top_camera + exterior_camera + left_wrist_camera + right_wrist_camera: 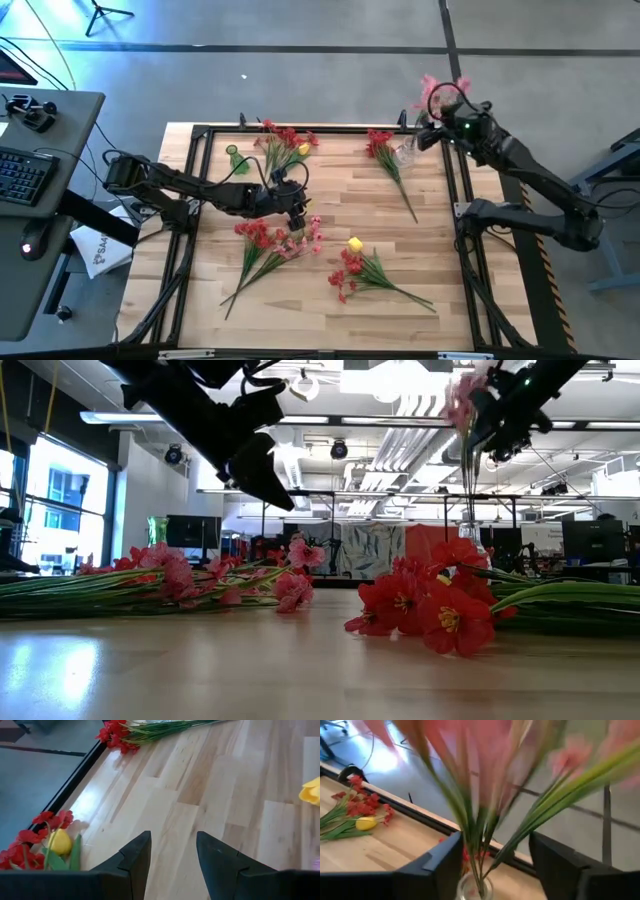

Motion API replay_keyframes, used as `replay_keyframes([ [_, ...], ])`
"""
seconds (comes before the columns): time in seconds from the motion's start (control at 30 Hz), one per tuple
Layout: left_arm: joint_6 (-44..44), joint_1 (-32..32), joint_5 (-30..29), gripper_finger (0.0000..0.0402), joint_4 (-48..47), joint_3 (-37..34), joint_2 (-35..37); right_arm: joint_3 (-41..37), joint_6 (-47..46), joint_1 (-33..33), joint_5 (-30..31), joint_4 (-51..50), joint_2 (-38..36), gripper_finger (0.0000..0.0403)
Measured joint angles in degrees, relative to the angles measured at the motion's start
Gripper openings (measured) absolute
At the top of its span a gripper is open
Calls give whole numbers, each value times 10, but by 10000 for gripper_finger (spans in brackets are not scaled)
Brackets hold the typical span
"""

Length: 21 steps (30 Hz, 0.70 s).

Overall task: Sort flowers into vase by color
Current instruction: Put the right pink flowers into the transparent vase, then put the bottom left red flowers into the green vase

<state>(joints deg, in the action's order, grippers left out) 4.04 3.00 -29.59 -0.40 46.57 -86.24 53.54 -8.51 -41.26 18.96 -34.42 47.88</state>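
Pink flower spray (485, 780) stands with its green stems in the mouth of a clear vase (475, 890) at the table's far right (405, 153). My right gripper (495, 837) is open, one finger on each side of those stems, above the vase (440, 112). My left gripper (172, 837) is open and hovers over bare wood left of centre (297, 212). Lying on the table are a red spray with a yellow bloom (285, 140), a red spray (385, 150), red and pink sprays (270, 235) and a red spray beside a yellow bloom (352, 262). My right gripper has the pink spray's stems (480, 845) between its open fingers, just above the vase mouth. I cannot tell whether either finger touches them. The spray stands upright in the vase, blossoms above the gripper.
A small green thing (233, 153) sits near the table's far left corner. A black frame (200, 130) runs round the tabletop. Bare wood (350, 200) lies in the middle between the sprays. A desk with a keyboard (20, 175) stands left of the table.
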Motion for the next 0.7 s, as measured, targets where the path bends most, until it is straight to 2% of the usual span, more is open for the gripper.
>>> replay_keyframes([
  [0.13,6,9,1,147,-1,0,0,54,-33,6,0,-90,0,254],
  [0.4,18,35,1,147,-26,0,32,125,-97,60,-15,-229,-1,246],
  [0.53,26,51,-1,147,-52,0,82,121,-95,121,-69,-228,-13,238],
  [0.7,32,70,-2,147,-63,1,142,67,-91,211,-82,-180,-28,230],
])
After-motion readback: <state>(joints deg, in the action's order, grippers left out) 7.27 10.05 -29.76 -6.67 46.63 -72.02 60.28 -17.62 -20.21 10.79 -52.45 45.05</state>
